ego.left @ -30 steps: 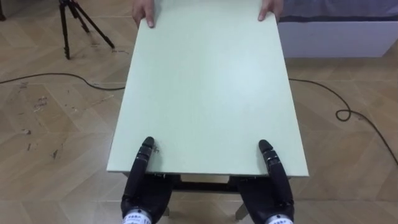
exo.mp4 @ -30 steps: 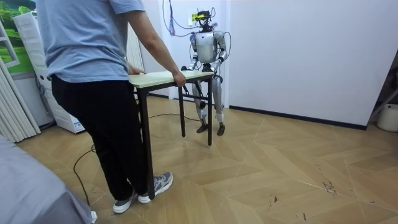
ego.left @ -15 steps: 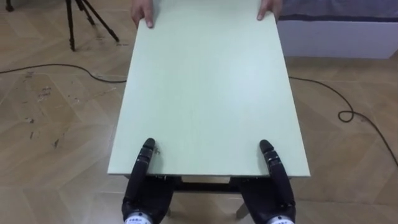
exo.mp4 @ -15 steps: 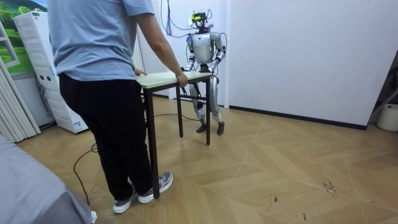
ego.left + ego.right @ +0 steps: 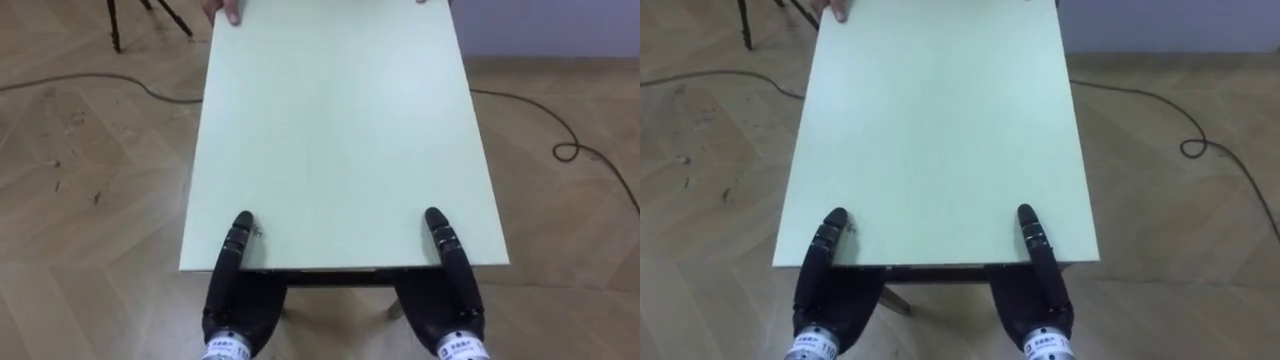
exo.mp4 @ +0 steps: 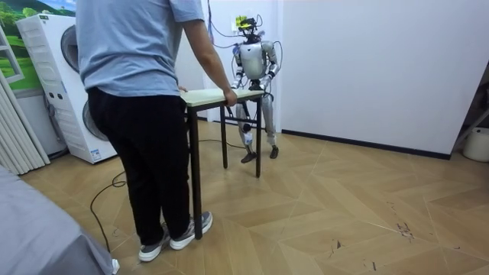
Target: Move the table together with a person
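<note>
left eye view puts the pale green table straight before us, its long top running away from our body over the herringbone wood floor. our left hand sits at the near edge toward the left corner. its tip rests on the tabletop and the rest of it lies below the edge, so we cannot tell whether it is clasped on the table. our right hand is placed the same way toward the right corner, and we cannot tell its grasp either. at the far left corner a person's hand rests on the tabletop. a black tripod stands on the floor just beyond that corner.

from the room view, the table stands level on dark legs between us and the person, who stands at the near end with back to the camera and one hand curled over the table's edge. we stand upright at the far end, close to the white wall. a white washing machine stands at the room view's left. we cannot tell whether the table's legs touch the floor.
</note>
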{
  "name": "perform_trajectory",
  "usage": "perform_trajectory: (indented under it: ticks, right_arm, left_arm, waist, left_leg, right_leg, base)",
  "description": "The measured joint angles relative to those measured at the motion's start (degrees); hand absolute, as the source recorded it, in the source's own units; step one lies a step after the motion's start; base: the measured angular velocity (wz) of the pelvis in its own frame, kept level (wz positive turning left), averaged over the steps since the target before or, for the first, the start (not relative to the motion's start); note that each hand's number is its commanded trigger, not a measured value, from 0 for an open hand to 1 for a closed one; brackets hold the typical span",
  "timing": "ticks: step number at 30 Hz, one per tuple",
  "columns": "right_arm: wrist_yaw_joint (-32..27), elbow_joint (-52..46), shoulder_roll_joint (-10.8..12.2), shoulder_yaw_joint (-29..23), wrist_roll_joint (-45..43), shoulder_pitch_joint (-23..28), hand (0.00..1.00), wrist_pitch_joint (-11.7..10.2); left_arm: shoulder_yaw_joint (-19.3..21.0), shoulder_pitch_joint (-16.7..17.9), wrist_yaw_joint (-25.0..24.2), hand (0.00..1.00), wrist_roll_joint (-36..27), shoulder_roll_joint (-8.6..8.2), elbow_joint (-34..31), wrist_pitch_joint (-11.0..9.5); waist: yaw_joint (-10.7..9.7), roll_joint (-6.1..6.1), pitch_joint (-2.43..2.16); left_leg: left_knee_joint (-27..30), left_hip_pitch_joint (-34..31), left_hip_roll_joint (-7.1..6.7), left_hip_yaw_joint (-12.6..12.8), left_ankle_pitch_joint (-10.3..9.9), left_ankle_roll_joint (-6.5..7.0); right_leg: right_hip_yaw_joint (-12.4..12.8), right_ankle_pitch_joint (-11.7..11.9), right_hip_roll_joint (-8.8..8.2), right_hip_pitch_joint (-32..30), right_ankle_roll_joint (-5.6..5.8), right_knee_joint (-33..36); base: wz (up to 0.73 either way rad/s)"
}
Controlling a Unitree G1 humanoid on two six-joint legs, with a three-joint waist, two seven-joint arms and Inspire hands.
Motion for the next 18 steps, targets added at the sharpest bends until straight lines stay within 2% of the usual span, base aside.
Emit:
perform_trajectory:
  ticks: [2,3,4,6,7,8,9,10,11,12,13,14,16,17,18]
  right_arm:
    - [0.24,0.03,1.09,-1.77,-1.56,1.08,1.00,1.54]
    - [0.39,0.11,1.26,-1.97,-1.74,1.53,1.00,1.71]
    - [0.66,0.43,1.27,-1.98,-1.79,2.36,1.00,2.14]
    - [0.73,0.58,1.54,-2.32,-1.96,3.26,1.00,2.87]
    - [0.73,0.64,1.84,-2.85,-2.25,3.79,1.00,3.75]
    - [0.73,0.66,1.82,-2.89,-2.26,4.13,1.00,4.40]
    - [0.73,0.66,1.84,-2.85,-2.24,4.34,1.00,4.58]
    - [0.73,0.64,1.92,-3.13,-2.15,4.70,1.00,4.69]
    - [0.73,0.57,2.20,-3.41,-1.93,5.38,1.00,4.72]
    - [0.74,0.42,2.22,-3.43,-1.61,5.89,1.00,4.65]
    - [0.74,0.30,2.23,-3.49,-0.99,6.68,1.00,4.37]
    - [0.73,0.30,2.21,-3.38,-0.66,6.99,1.00,3.94]
    - [0.70,0.30,1.90,-2.88,-0.06,6.93,1.00,3.76]
    - [0.69,0.20,1.51,-2.31,0.33,6.66,1.00,3.64]
    - [0.69,-0.04,1.36,-1.95,0.48,6.52,1.00,3.55]
  left_arm:
    - [-0.34,0.39,0.03,1.00,-0.13,-0.20,0.38,-0.18]
    - [-0.44,0.54,-0.02,1.00,-0.13,-0.18,0.65,-0.13]
    - [-0.53,1.15,-0.08,1.00,-0.13,-0.14,0.98,-0.06]
    - [-0.70,2.04,-0.13,1.00,-0.12,0.13,0.98,0.09]
    - [-0.69,2.66,-0.13,1.00,-0.11,0.14,0.98,0.14]
    - [-0.74,3.00,-0.13,1.00,-0.10,0.20,0.98,0.29]
    - [-0.86,3.05,-0.11,1.00,-0.15,0.20,0.99,0.29]
    - [-0.99,3.08,-0.05,1.00,-0.12,0.29,1.02,0.35]
    - [-1.27,2.85,0.21,1.00,0.25,0.42,1.23,0.63]
    - [-1.70,2.52,0.57,1.00,0.35,0.50,1.38,0.75]
    - [-2.33,2.28,0.99,1.00,0.45,1.04,1.35,0.99]
    - [-2.51,2.36,0.99,1.00,0.44,1.47,1.13,0.98]
    - [-2.44,2.36,0.96,1.00,0.44,1.65,1.10,0.97]
    - [-2.06,2.58,0.93,1.00,0.43,1.74,0.61,1.20]
    - [-1.65,2.68,0.93,1.00,0.46,1.75,0.17,1.43]
  waist:
    - [-0.45,-0.46,-0.01]
    - [-0.54,-0.58,-0.08]
    - [-0.92,-0.98,-0.31]
    - [-1.90,-1.30,-0.47]
    - [-2.29,-1.46,-0.55]
    - [-2.88,-1.72,-0.52]
    - [-3.09,-1.78,-0.51]
    - [-3.63,-2.15,-0.51]
    - [-4.73,-2.58,-0.56]
    - [-5.05,-2.71,-0.56]
    - [-5.33,-3.45,-0.81]
    - [-5.09,-4.53,-1.06]
    - [-4.50,-5.35,-1.18]
    - [-3.67,-5.86,-1.33]
    - [-3.05,-6.28,-1.22]
  left_leg:
    - [-0.47,-0.70,-2.81,0.31,1.54,2.03]
    - [-0.72,-0.60,-3.34,0.57,1.87,2.48]
    - [-1.36,-0.47,-4.30,1.21,2.86,3.21]
    - [-1.41,-0.66,-5.46,1.52,3.72,4.42]
    - [-1.38,-0.83,-6.14,1.54,4.31,5.25]
    - [-1.35,-1.02,-6.98,1.63,5.03,6.18]
    - [-1.36,-1.16,-7.35,1.66,5.37,6.65]
    - [-1.04,-1.77,-7.82,2.50,6.12,7.56]
    - [-0.73,-2.11,-7.84,6.02,6.54,8.29]
    - [-0.47,-2.21,-7.89,7.21,6.68,8.55]
    - [-0.26,-2.31,-8.23,9.07,6.99,9.11]
    - [-0.02,-2.56,-9.19,9.53,7.17,9.45]
    - [1.17,-3.88,-10.17,9.69,7.30,9.80]
    - [1.72,-5.09,-10.45,10.59,7.36,9.91]
    - [2.13,-5.75,-10.60,11.21,7.36,9.90]
  right_leg:
    - [0.87,2.07,-2.34,-0.62,1.17,-0.56]
    - [1.19,2.58,-2.75,-0.47,1.46,-0.88]
    - [1.77,3.89,-3.49,-0.01,2.04,-1.75]
    - [2.38,6.10,-4.48,0.49,3.08,-2.93]
    - [4.00,7.95,-4.93,0.54,4.25,-3.53]
    - [5.70,9.67,-5.43,0.39,5.90,-3.72]
    - [7.15,10.60,-5.58,0.35,6.81,-3.95]
    - [9.53,11.13,-6.29,0.08,8.49,-3.12]
    - [9.86,7.06,-8.56,-0.98,10.35,4.58]
    - [9.92,4.40,-9.68,-1.24,10.40,9.97]
    - [10.20,0.11,-11.98,-0.87,10.89,20.36]
    - [10.76,-2.73,-14.10,0.98,11.64,27.96]
    - [11.79,-4.24,-15.81,6.29,12.00,31.52]
    - [13.18,-4.12,-16.05,10.02,12.04,31.54]
    - [14.11,-3.94,-16.20,11.65,12.11,30.92]
  base:
    - [0.00]
    - [0.00]
    - [0.05]
    - [0.09]
    - [0.09]
    - [0.08]
    - [0.14]
    - [0.35]
    - [0.50]
    - [0.64]
    - [0.43]
    - [0.23]
    - [-0.08]
    - [-0.25]
    - [-0.43]
